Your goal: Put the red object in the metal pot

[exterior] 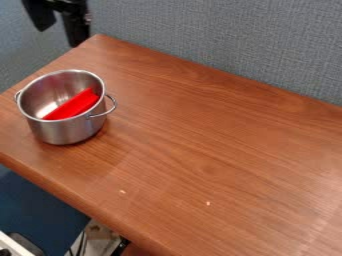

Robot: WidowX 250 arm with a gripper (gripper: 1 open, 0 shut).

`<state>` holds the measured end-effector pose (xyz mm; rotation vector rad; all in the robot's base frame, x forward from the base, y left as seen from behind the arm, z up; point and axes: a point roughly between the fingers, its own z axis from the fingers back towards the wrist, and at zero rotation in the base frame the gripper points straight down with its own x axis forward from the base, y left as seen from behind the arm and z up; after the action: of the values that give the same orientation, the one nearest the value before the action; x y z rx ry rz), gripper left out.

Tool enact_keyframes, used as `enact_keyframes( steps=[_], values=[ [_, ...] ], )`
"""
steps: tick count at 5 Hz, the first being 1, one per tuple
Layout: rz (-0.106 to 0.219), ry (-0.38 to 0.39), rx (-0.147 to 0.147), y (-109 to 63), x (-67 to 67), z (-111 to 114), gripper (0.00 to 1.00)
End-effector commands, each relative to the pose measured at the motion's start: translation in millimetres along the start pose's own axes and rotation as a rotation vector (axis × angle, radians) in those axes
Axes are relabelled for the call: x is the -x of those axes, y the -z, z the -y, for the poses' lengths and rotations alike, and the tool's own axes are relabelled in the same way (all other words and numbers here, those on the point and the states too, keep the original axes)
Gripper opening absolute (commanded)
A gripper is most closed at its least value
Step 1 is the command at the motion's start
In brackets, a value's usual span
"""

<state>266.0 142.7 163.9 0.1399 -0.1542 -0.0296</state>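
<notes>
The tool (62, 28) is blurred and its top cut off; the desk (214, 140) below runs out of frame.

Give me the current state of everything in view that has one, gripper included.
Shiny stainless-steel pot: upright, lidless, holding the red block.
Bright red elongated block: inside the pot, lying tilted, released.
Black robot gripper: raised above and behind the pot, open, blurred.
Brown wood-grain table: bearing the pot near its left edge.

Red block (72, 105) inside metal pot (64, 130)
</notes>
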Motion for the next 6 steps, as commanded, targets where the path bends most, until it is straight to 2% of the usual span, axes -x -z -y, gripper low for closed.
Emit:
enact_keyframes(
  steps=[1,3,4,6],
  values=[
    [-0.016,-0.111,-0.075,-0.6,6.8,4,1.00],
    [-0.043,0.060,-0.106,10.0,31.3,-25,1.00],
    [-0.049,0.151,-0.125,11.7,35.9,-33,1.00],
    [-0.027,0.139,-0.089,21.5,74.8,-32,1.00]
  ],
)
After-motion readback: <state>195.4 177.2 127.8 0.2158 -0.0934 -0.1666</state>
